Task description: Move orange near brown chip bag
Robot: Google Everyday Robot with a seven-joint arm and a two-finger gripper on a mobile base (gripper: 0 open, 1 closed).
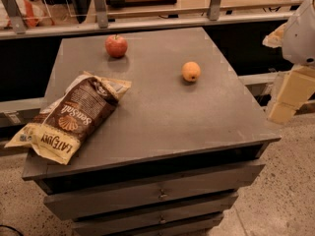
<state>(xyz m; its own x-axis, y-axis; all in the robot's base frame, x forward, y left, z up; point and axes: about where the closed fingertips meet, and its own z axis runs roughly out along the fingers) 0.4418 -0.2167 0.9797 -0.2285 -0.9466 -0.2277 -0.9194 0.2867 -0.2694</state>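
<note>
The orange (191, 71) is small, round and yellow-orange. It rests on the grey cabinet top (162, 112), right of centre towards the back. The brown chip bag (69, 118) lies flat at the front left, with a dark brown middle marked "Sea Salt" and cream-yellow ends; its front end overhangs the left edge. My gripper (290, 95) hangs at the right edge of the view, beyond the cabinet's right side and well clear of the orange. It holds nothing that I can see.
A red apple (116, 45) with a stem sits at the back left of the top. The cabinet has drawers (157, 195) below. A railing and glass panels (147, 18) run behind it. Speckled floor lies to the right.
</note>
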